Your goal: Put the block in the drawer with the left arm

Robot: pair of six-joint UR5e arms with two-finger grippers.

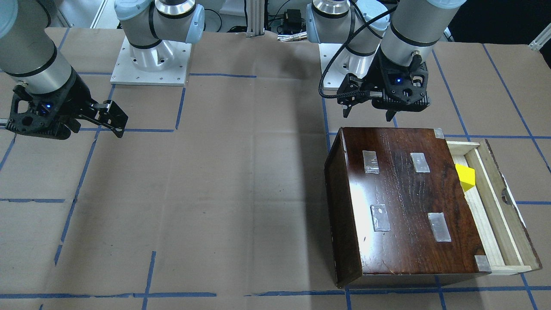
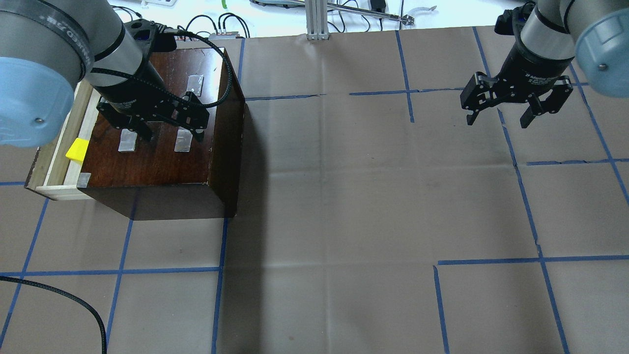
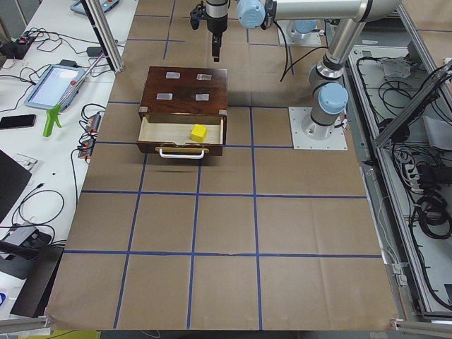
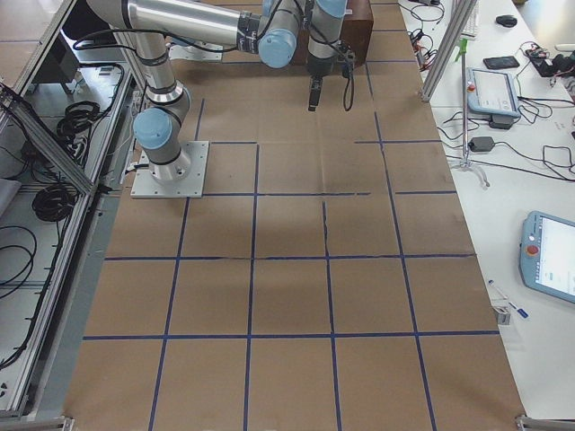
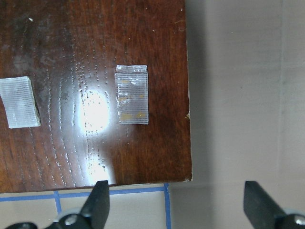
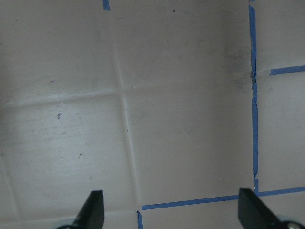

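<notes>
The yellow block (image 1: 465,178) lies inside the pulled-out pale wood drawer (image 1: 490,206), against the cabinet's edge. It also shows in the overhead view (image 2: 77,149) and the exterior left view (image 3: 198,132). My left gripper (image 1: 368,114) is open and empty. It hovers over the robot-side edge of the dark cabinet (image 1: 400,198), well apart from the block. It also shows in the overhead view (image 2: 173,137) and the left wrist view (image 5: 176,202). My right gripper (image 2: 497,122) is open and empty, high over bare table at the far side.
The glossy dark-brown cabinet (image 2: 162,147) bears several clear tape patches (image 5: 131,101) on its top. The table is covered in brown paper with a blue tape grid (image 2: 221,269). A black cable (image 2: 73,300) lies at the overhead view's lower left.
</notes>
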